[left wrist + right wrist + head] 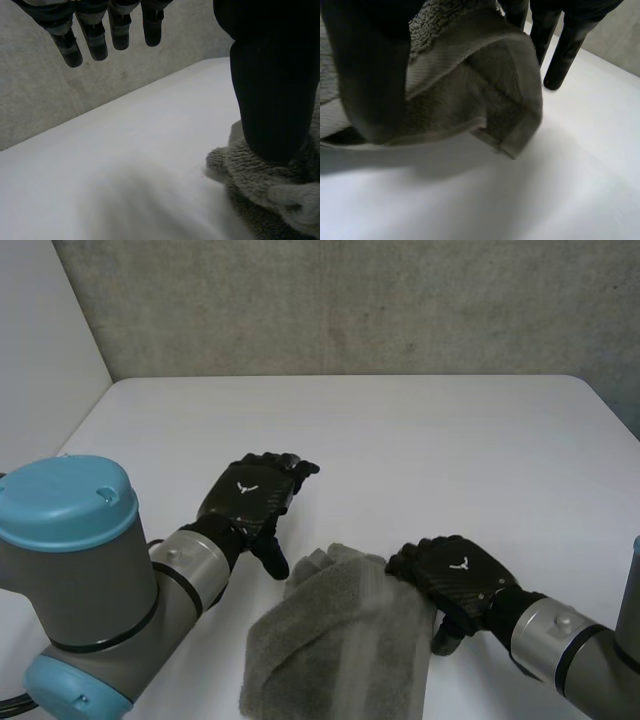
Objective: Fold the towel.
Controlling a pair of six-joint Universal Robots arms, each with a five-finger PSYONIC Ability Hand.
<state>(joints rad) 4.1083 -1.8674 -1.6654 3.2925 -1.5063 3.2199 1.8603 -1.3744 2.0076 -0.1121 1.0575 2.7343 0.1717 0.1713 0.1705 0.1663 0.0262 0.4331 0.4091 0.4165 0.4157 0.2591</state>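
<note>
Some towel [330,640] under right hand [455,572]

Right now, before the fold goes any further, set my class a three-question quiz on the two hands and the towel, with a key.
1. True or false: the left hand has its fingers curled round the towel.
2. Which hand pinches the towel between thumb and fingers? A) the left hand B) the right hand C) neither
3. Fill in: the towel lies on a ____ table.
Key: 1 false, its fingers hang straight over bare table; 2 C; 3 white.
</note>
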